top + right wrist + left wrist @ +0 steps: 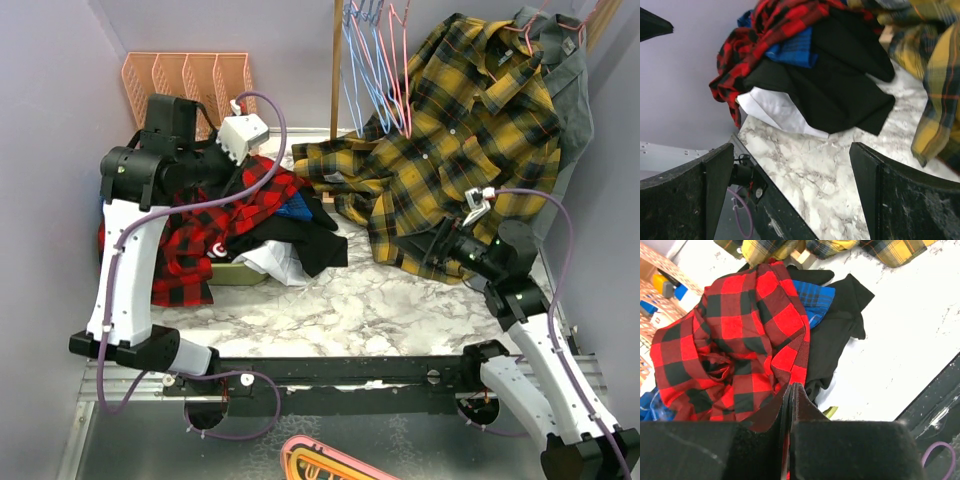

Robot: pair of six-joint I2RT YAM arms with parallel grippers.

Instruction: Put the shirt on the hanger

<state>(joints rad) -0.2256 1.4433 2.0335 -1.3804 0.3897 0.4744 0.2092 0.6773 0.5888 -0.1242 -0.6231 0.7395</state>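
Note:
The red-and-black plaid shirt (200,235) lies bunched on a pile of clothes at the left; it also shows in the left wrist view (740,340) and in the right wrist view (775,20). Its lettering is mostly hidden. My left gripper (258,170) (791,388) is shut, with nothing between its fingers, above the pile. A pink-red wire hanger (400,75) hangs on the rack at the back, beside light blue ones. My right gripper (425,250) (790,165) is open and empty over the marble table, right of the pile.
A black garment (320,235), a blue plaid shirt (815,297) and a white cloth (275,262) lie in the pile. A yellow-and-black plaid shirt (470,130) and a grey shirt (568,80) hang at the back right. An orange file rack (190,75) stands at the back left, and a wooden pole (337,70) beside the hangers.

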